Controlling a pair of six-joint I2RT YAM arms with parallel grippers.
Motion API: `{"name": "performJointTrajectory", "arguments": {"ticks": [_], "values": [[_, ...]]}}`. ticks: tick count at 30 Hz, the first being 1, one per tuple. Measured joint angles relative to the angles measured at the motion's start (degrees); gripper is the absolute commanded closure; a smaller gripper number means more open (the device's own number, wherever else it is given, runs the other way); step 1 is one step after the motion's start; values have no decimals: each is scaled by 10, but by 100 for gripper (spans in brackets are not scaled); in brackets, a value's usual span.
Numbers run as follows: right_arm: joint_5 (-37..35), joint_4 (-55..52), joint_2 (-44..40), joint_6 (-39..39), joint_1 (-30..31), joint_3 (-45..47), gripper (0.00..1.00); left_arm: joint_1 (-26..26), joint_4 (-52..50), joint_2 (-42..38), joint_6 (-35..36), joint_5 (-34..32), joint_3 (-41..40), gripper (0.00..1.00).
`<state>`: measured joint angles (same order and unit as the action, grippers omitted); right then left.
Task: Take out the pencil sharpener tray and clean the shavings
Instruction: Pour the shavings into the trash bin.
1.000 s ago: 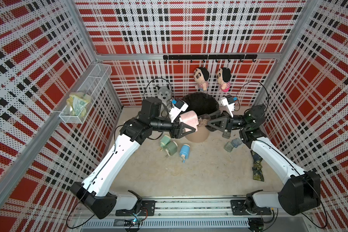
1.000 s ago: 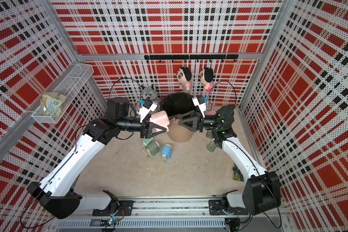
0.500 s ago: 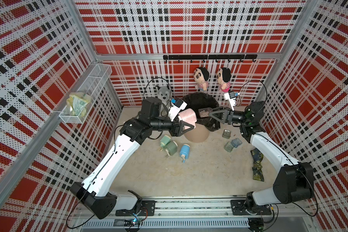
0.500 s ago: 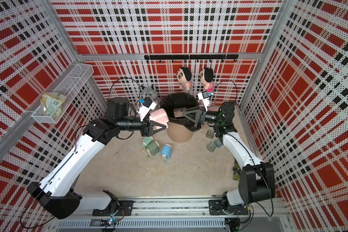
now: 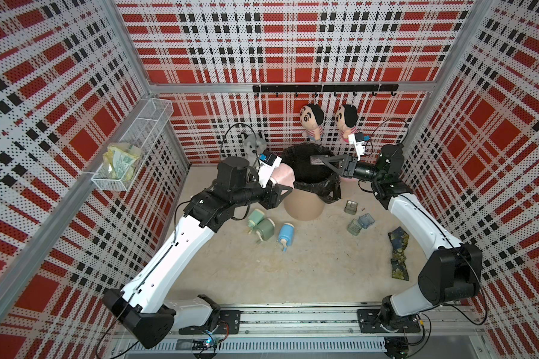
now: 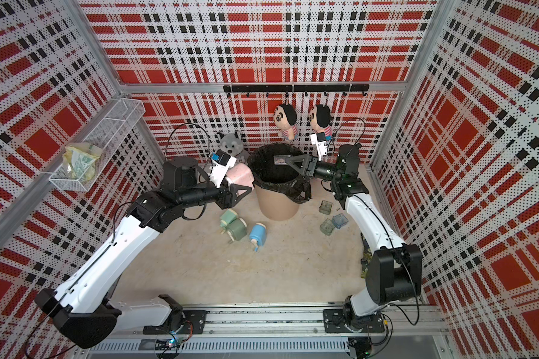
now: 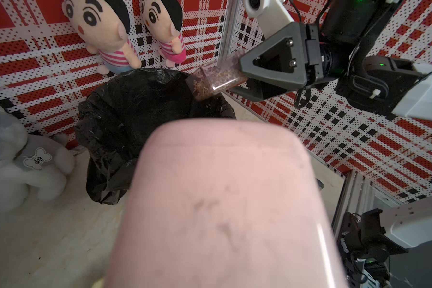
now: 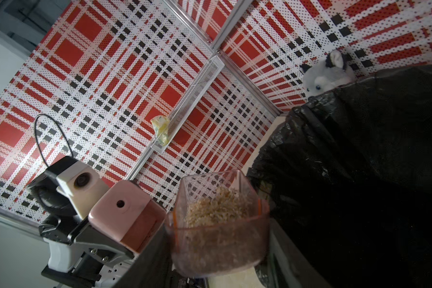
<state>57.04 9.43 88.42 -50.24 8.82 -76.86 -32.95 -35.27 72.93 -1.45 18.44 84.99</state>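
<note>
My left gripper (image 5: pixel 285 190) is shut on the pink pencil sharpener (image 5: pixel 282 175), held in the air beside the bin. In the left wrist view the sharpener (image 7: pixel 222 199) fills the lower middle of the frame and hides my fingers. Its tray slot shows empty in the right wrist view, on the sharpener (image 8: pixel 125 212). My right gripper (image 5: pixel 325 161) is shut on the clear tray (image 5: pixel 318 160), which hangs over the black-lined bin (image 5: pixel 302 208). Brown shavings lie inside the tray (image 8: pixel 217 224). The tray (image 7: pixel 215 79) sits tilted above the bag's opening.
Two green sharpeners (image 5: pixel 262 225) and a blue one (image 5: pixel 286 233) lie on the floor in front of the bin. Clear trays (image 5: pixel 360 223) and a patterned cloth (image 5: pixel 398 251) lie at the right. A plush wolf (image 5: pixel 254 144), two hanging dolls (image 5: pixel 311 121) and a wire basket (image 5: pixel 131 146) line the walls.
My right gripper has drawn the tray away from the sharpener and carried it back over the bin. The left arm has drawn the sharpener back a little.
</note>
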Motion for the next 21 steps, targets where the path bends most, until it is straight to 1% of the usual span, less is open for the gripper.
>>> {"name": "performJointTrajectory", "arguments": {"ticks": [5,9,15,21], "values": [[-22,-27,17,-43,0,-15,52,-63,29,-7,-8,-79,-32,55],[-24,-7,22,-125,-1,-14,53,-116,52,-7,-13,-134,-55,58],[-30,80,26,-281,-4,4,53,-158,99,-6,-26,-178,-96,58],[-51,103,28,-378,-4,8,52,-185,134,1,-42,-201,-124,58]]}}
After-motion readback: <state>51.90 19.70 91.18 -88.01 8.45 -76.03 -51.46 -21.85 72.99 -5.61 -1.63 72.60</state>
